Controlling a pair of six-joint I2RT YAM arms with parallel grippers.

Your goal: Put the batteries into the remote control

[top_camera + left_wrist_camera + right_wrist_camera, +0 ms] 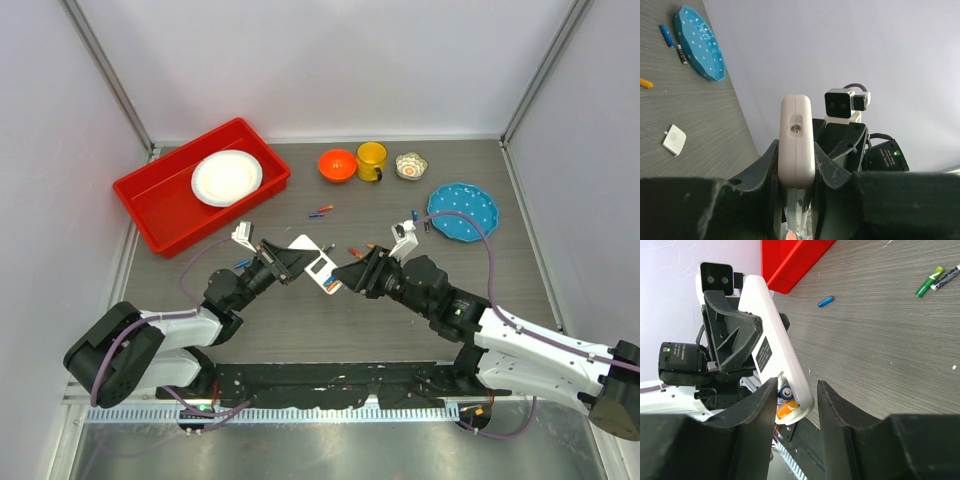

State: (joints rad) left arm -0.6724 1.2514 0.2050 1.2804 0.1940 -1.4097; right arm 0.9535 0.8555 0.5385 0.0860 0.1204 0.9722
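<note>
The left gripper (pixel 290 258) is clamped on the white remote control (pixel 318 265), holding it clear of the table (pixel 300 320) with its plain back and open battery bay turned toward the right gripper (pixel 355 272). That gripper's fingers (pixel 835 405) stand apart on either side of the remote's lower end without visibly pinching it. In the right wrist view a blue battery (pixel 786 392) and an orange battery (pixel 785 410) sit in that bay, while loose batteries (pixel 320 211) lie scattered on the table and the small white cover (pixel 674 140) lies flat on it, some way from the blue plate (pixel 700 42).
</note>
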